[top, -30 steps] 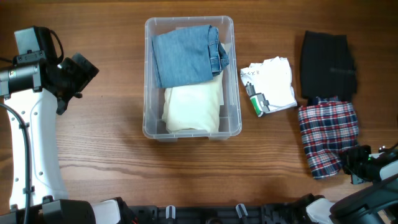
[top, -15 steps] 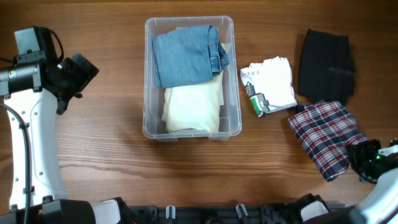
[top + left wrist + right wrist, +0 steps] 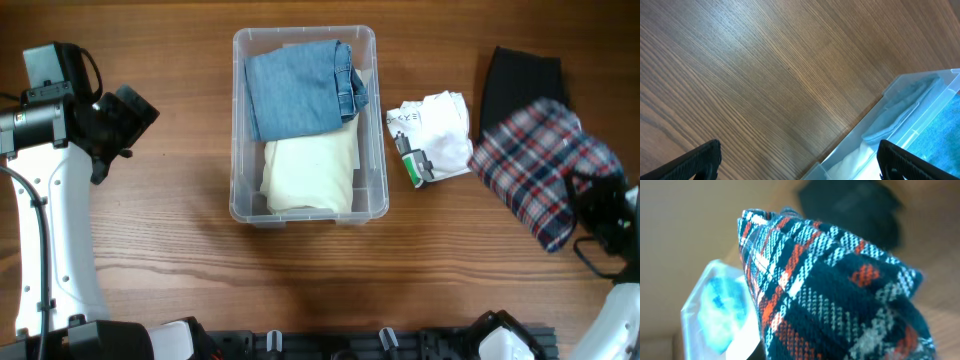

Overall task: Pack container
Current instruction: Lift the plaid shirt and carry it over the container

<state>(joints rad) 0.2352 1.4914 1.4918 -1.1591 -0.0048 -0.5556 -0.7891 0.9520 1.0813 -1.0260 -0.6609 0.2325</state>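
- Overhead, at the right edge of the desk: my right gripper (image 3: pixel 598 212) carries the plaid cloth (image 3: pixel 535 165), which bunches up over part of the black garment (image 3: pixel 518 78). One of its fingers shows on top of the fabric. I judge they are pinched on the cloth.
- Same view: the container (image 3: pixel 238 120) sits mid-desk toward the far edge, well apart from my right gripper and to its left. The white garment (image 3: pixel 438 132) lies between them. Folded denim (image 3: pixel 298 88) fills the tub's far half and a cream garment (image 3: pixel 310 172) the near half.
- Step in hand, my read: carrying the plaid cloth over to pack it. The next move calls for a sweep left over the white garment, high enough to clear the rim, then a drop on top of the clothes already in.
- Same view, left edge: my left gripper (image 3: pixel 128 112) is parked beside the container and touches nothing.
- Left wrist: my fingers (image 3: pixel 697 159) are spread wide over bare wood with nothing between them. The container's corner (image 3: pixel 900 95) shows at lower right, near but apart.
- Right wrist: plaid cloth (image 3: pixel 840 290) fills the frame and my own fingers are not visible. The container (image 3: pixel 715 312) is a blur at lower left beyond the cloth, and the black garment (image 3: pixel 855 205) is at top.
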